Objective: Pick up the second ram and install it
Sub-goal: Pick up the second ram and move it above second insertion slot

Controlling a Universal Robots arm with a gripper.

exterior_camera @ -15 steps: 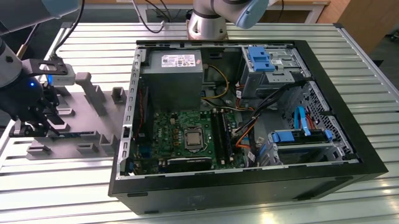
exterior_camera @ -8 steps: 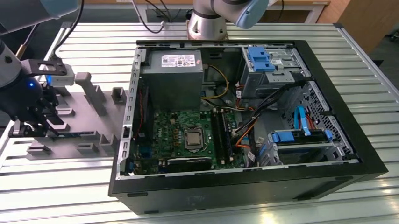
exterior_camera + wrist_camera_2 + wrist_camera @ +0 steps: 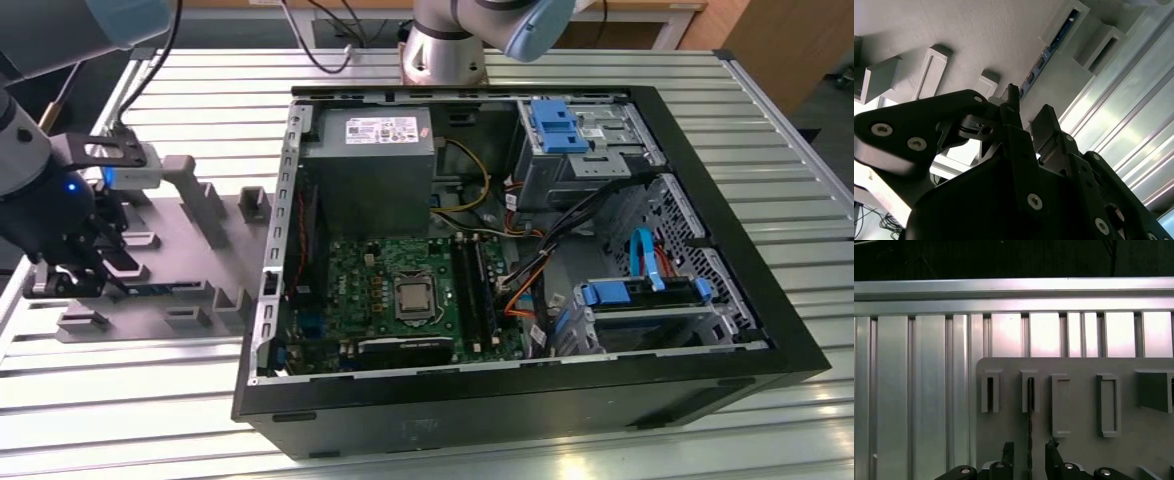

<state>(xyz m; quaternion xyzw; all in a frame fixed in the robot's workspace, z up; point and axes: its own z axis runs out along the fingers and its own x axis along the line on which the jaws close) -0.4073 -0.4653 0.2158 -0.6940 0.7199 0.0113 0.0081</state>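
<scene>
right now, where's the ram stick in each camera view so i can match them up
Exterior view: the ram stick sits in the grey holder tray at the exterior view's left, right by the gripper.
Second wrist view: a bluish strip standing in the tray's slots, beyond the gripper.
First wrist view: edge-on, a thin dark line running between the open gripper's fingers.
Shared landmark: the slotted grey holder tray.

The second ram (image 3: 1030,410), a thin blue-green circuit stick, stands on edge in a slot of the grey holder (image 3: 1079,450), its near end between the parted fingers of my gripper (image 3: 1030,444).
</scene>
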